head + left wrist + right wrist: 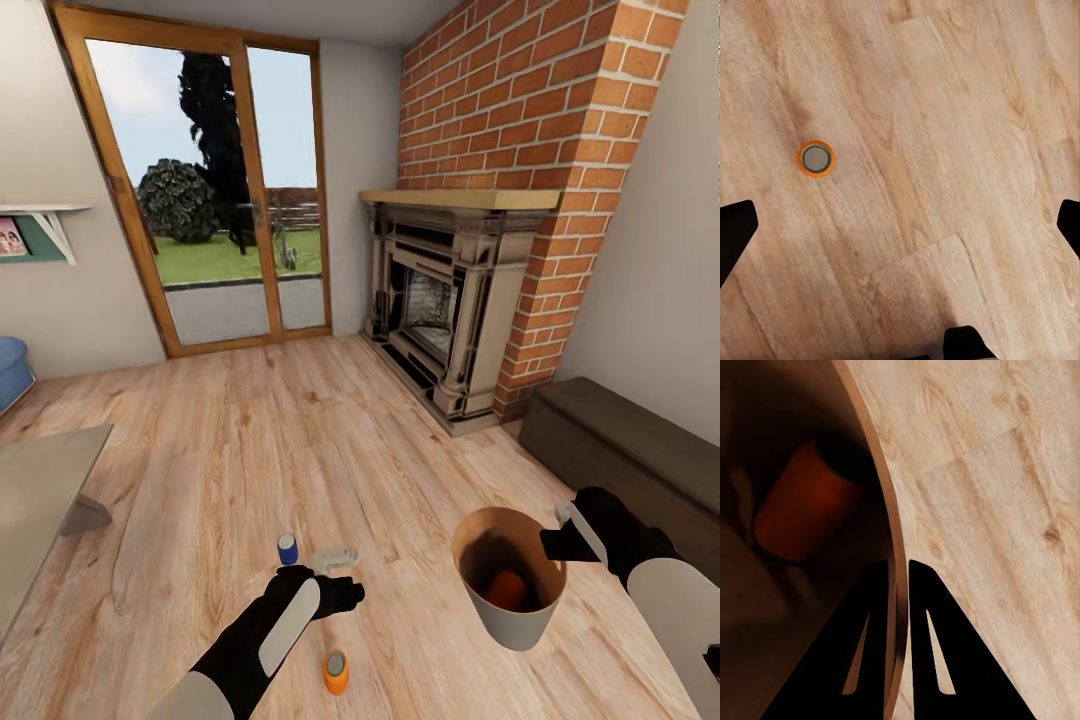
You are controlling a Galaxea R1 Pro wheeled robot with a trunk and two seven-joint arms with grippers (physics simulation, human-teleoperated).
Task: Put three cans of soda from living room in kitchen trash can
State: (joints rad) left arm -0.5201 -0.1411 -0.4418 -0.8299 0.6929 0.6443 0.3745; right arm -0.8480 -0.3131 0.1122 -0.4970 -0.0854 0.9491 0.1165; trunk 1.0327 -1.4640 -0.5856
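Observation:
In the living room, the tash can (516, 626) hangs tilted at the lower right, and my right gripper (556, 541) is shut on its rim. The right wrist view shows one finger on each side of the rim (894, 547), with an orange can of soda (801, 504) lying inside; that can (508, 590) also shows from the head camera. A dark blue can of soda (288, 549) stands on the wood floor just beyond my left gripper (342, 592). Another orange can of soda (336, 671) stands nearer to me. My left gripper is open above the floor, the orange can (816, 158) off to one side below it.
A brick fireplace (440, 300) and wood-framed glass doors (210, 190) stand ahead. A dark low bench (630, 450) lines the right wall. A grey table (40, 500) and a blue seat (10, 370) are at the left. A clear object (335, 556) lies beside the blue can.

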